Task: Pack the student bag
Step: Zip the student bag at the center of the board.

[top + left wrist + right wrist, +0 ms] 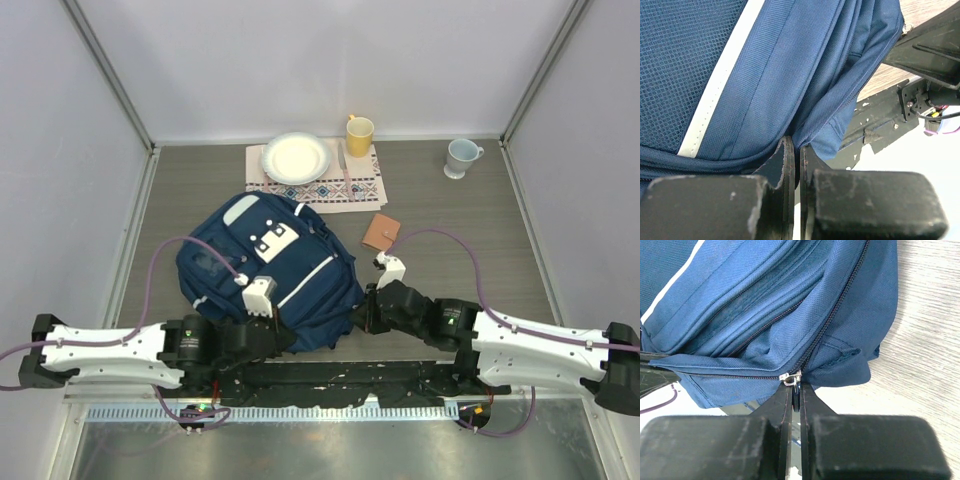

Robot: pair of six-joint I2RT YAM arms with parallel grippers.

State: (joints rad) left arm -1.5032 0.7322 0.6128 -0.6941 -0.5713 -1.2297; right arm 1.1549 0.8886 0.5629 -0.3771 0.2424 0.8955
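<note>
The student bag [270,265] is laid flat at the near middle of the grey wood-grain table [470,230], between the 2 arms. It is made of navy woven fabric with a fine rib. A panel of open mesh [680,50] is seen on its front, bordered by a white stripe [715,85] that is stitched along both edges. A dark zip [832,315] is run in a curve round the bag's near right corner, where the cloth is bunched into soft folds.

The left gripper [795,152] is set at the bag's near edge, its scuffed black jaws pressed almost together on a fold of the navy fabric. The right gripper [796,390] is set at the near right corner, its jaws closed on the small silver zip pull [791,377].

Beyond the bag a patterned cloth [335,190] is spread, with a round white plate [296,157] on its left part and a yellow mug [359,133] at its far edge. A pale cup [461,157] is stood well apart at the far right. A flat tan square piece [380,233] is laid just right of the bag, between the cloth and the right arm
</note>
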